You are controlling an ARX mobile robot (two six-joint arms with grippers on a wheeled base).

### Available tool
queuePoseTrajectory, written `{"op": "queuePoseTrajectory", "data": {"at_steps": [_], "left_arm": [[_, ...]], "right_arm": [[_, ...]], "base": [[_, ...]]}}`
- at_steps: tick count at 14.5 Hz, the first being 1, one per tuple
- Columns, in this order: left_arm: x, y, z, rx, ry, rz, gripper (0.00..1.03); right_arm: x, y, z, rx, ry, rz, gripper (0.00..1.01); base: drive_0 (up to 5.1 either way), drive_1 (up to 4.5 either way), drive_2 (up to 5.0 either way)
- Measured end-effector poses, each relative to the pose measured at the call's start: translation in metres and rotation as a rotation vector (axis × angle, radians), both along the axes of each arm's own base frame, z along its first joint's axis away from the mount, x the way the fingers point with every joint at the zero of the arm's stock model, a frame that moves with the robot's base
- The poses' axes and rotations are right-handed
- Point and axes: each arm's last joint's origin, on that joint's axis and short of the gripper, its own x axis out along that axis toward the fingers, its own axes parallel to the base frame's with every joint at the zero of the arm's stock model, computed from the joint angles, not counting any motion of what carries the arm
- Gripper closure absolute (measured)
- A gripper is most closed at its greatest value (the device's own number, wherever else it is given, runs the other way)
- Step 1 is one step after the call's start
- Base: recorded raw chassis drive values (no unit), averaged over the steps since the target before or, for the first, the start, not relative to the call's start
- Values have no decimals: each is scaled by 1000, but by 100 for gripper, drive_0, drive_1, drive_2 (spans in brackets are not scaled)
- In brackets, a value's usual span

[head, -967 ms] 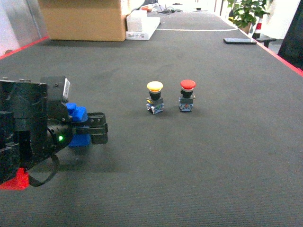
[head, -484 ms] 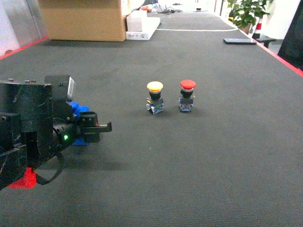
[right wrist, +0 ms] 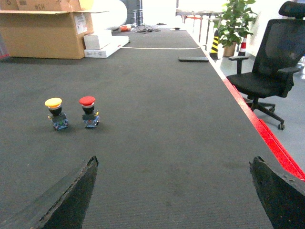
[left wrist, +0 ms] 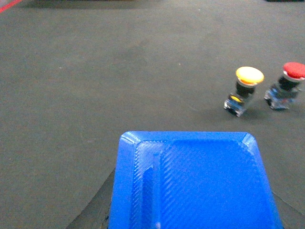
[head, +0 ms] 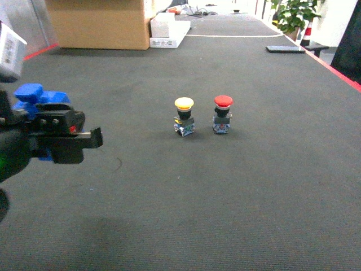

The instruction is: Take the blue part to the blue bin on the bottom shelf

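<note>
You've got dark printed lettering on the brown cardboard box (right wrist: 45,27), and a white label (right wrist: 78,21) too, both too small to read.

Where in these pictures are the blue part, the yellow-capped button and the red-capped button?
blue part (head: 29,92): head view, on its rounded cap above the left gripper.
yellow-capped button (head: 184,103): head view, on its yellow cap.
red-capped button (head: 223,101): head view, on its red cap.

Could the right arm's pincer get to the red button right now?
Probably yes. The right pincer is open and empty, and only bare dark mat lies between it and the red button. The yellow button stands beside the red one, on its far side, so not in the way.
</note>
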Motion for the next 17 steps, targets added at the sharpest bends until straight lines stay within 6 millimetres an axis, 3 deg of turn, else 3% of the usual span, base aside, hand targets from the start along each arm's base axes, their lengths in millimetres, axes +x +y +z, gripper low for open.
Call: {"op": "queuePoseTrajectory", "data": {"at_steps": [2,4,5,7,8,14,17], "left_arm": [[-51,3,24,27,-4,-11,59],[-93,18,59,5,-117,79,59],[-113,25,68,-10,-152,98,59],[-143,32,66,-23,-150,102,59],[-151,33,66,-29,-161,91,59],[-151,33,66,-30,-162,92,59],[-151,32,65,-28,-159,92,59]], "right_arm": [[0,0,0,0,0,0,3],[0,0,0,0,0,0,3],[0,0,0,0,0,0,3],[0,0,0,0,0,0,3],[0,0,0,0,0,0,3],[0,0,0,0,0,0,3],[0,0,0,0,-1,0,3]], "base": [[0,0,0],[0,0,0],[0,0,0],[0,0,0],[0,0,0],[0,0,0],[0,-263,262]]}}
